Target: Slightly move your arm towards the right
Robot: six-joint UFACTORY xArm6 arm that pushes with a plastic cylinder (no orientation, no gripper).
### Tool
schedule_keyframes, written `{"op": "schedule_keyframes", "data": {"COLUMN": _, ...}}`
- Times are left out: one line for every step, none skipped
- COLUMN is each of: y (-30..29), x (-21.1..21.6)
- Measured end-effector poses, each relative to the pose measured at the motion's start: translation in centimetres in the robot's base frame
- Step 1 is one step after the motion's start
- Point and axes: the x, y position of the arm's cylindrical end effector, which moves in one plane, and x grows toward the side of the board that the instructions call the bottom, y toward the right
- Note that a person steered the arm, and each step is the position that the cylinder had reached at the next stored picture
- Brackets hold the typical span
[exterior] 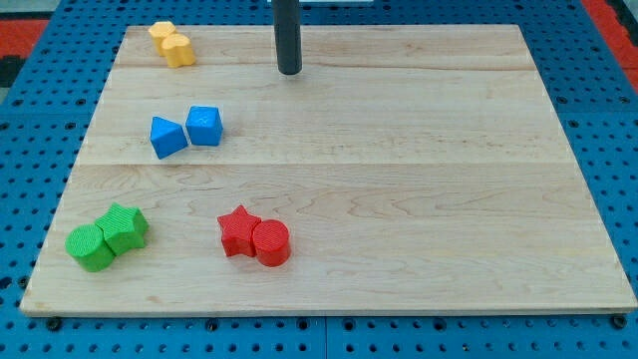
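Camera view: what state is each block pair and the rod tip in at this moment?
my tip: near the view's top, touching no block
yellow blocks: touching pair, top left
blue blocks: side by side, left
green blocks: touching, bottom left
red star: touching red cylinder

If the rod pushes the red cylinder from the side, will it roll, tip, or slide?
The red cylinder stands upright and squat, so it would probably slide, not tip or roll. It touches the red star, which may move along. My tip is far off, near the view's top.
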Motion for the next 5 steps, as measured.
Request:
{"op": "schedule_keyframes", "data": {"y": -0.09, "x": 0.0}}
{"op": "schedule_keyframes", "data": {"y": -0.09, "x": 0.0}}
{"op": "schedule_keyframes", "data": {"y": -0.09, "x": 0.0}}
{"op": "schedule_keyframes", "data": {"y": 0.46, "x": 0.23}}
{"op": "schedule_keyframes", "data": {"y": 0.61, "x": 0.6}}
